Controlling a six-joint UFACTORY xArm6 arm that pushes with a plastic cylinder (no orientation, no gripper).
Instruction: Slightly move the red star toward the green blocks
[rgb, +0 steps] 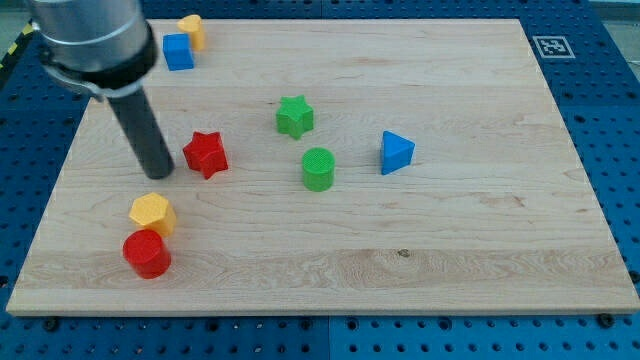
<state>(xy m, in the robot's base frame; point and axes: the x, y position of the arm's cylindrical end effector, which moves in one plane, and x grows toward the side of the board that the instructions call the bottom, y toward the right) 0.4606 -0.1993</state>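
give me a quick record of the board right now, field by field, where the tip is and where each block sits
my tip: just to the view's left of the red star, small gap or touching, cannot tell
red star: left of centre
green star: right of the red star, higher
green cylinder: below the green star
blue triangle: right of the greens
yellow block: and red cylinder: lower left, touching
blue cube: and second yellow block: top left

Dark rod descending from the view's top left, leaning slightly, my tip on the board
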